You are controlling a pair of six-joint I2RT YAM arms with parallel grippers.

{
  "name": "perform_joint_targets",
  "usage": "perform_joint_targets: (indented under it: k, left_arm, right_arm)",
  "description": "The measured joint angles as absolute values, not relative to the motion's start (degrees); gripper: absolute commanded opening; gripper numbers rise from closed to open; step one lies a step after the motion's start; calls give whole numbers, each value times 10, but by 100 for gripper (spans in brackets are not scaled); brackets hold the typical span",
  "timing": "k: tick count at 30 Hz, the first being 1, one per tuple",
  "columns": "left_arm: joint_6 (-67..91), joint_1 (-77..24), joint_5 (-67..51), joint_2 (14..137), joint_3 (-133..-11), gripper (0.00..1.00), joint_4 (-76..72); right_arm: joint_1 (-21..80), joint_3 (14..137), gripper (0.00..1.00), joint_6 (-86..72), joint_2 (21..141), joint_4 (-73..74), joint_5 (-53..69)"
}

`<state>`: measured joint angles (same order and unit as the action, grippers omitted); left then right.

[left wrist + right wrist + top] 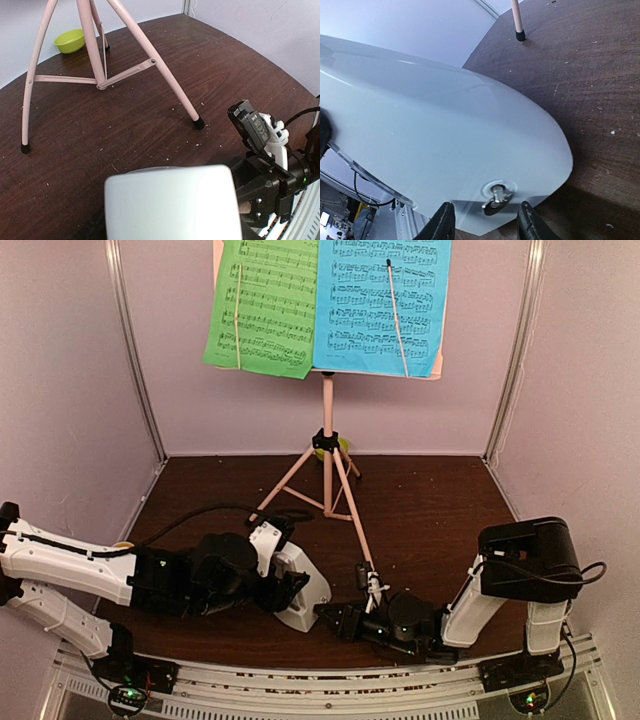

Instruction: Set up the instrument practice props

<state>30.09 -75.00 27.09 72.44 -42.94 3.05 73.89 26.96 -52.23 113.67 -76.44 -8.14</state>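
Observation:
The pink music stand (327, 445) stands mid-table with the green sheet (262, 305) and the larger blue sheet (380, 305) side by side on its desk. The white-grey metronome (305, 592) sits near the front edge, and my left gripper (280, 590) holds it from the left. It fills the bottom of the left wrist view (170, 202), hiding my fingers. My right gripper (485, 209) is open at the metronome's (445, 135) side. Its fingertips stand either side of the metal winding key (496, 198) without touching it.
A small lime-green bowl (70, 40) lies behind the stand's tripod legs (150, 55). One black-capped foot (520, 35) rests just beyond the metronome. The right arm's wrist unit (255, 127) is close on the metronome's right. Pale walls enclose the table on three sides.

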Motion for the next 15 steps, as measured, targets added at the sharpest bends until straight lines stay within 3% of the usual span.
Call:
perform_joint_targets:
  k: [5,12,15]
  left_arm:
    - [299,-750,271,724,-429,30,33]
    - [298,-750,268,724,-430,30,35]
    - [298,-750,267,724,-430,29,35]
  right_arm:
    - [739,270,25,-520,1134,-727,-107]
    - [738,270,25,-516,1118,-710,-126]
    - [738,272,14,-512,1116,-701,-129]
